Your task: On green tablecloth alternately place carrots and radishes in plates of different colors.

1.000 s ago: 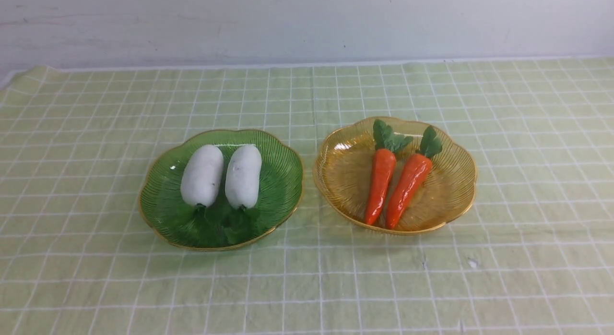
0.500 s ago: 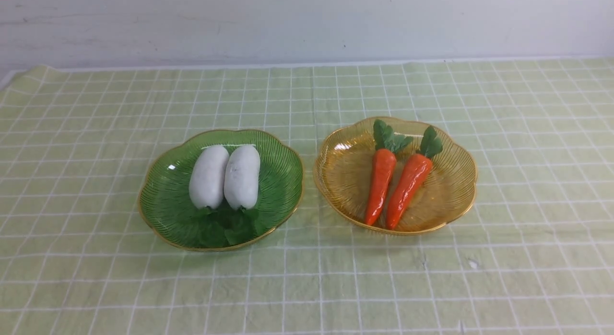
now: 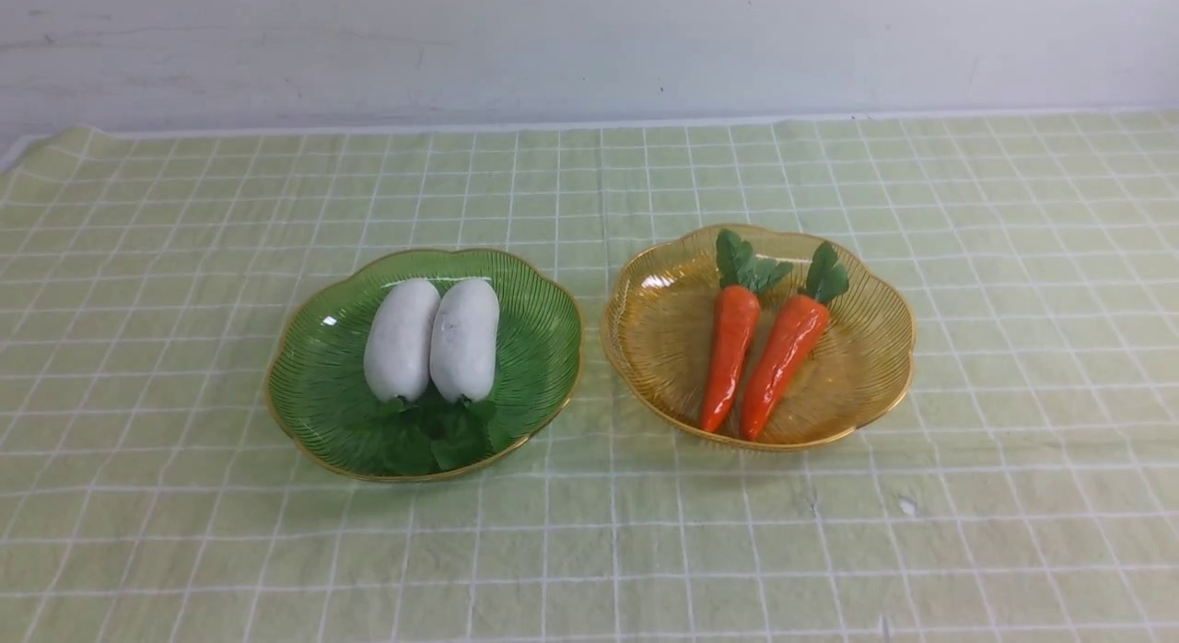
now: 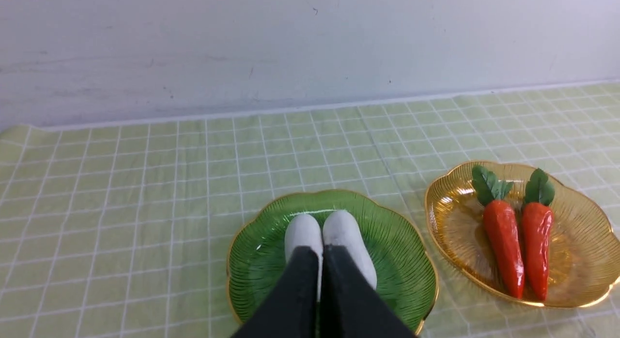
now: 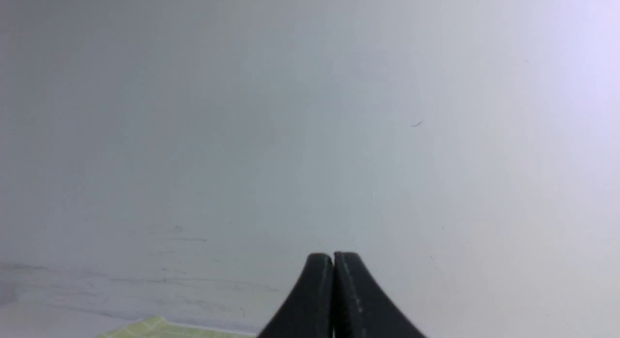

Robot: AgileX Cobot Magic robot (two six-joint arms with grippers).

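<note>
On the green tablecloth [image 3: 589, 551] stand two plates. The green plate [image 3: 318, 413] holds two white radishes [image 3: 401, 339] [image 3: 465, 337] lying side by side and touching, leaves toward me. The amber plate [image 3: 852, 385] holds two orange carrots [image 3: 730, 353] [image 3: 783, 353], leafy tops pointing away. No arm shows in the front view. In the left wrist view my left gripper [image 4: 320, 251] is shut and empty, held back from the radishes [image 4: 302, 231] in the green plate [image 4: 402, 270]; the carrots [image 4: 503, 246] show too. My right gripper [image 5: 333, 255] is shut and empty, facing the wall.
A pale wall [image 3: 589, 44] rises behind the cloth's far edge. The cloth is slightly wrinkled, with a small white fleck [image 3: 907, 506] in front of the amber plate. A corner of cloth [image 5: 155, 326] shows in the right wrist view.
The left radish rolled right against the other radish within the first half second, and their leaves bunched together. Since then nothing on the plates has moved.
</note>
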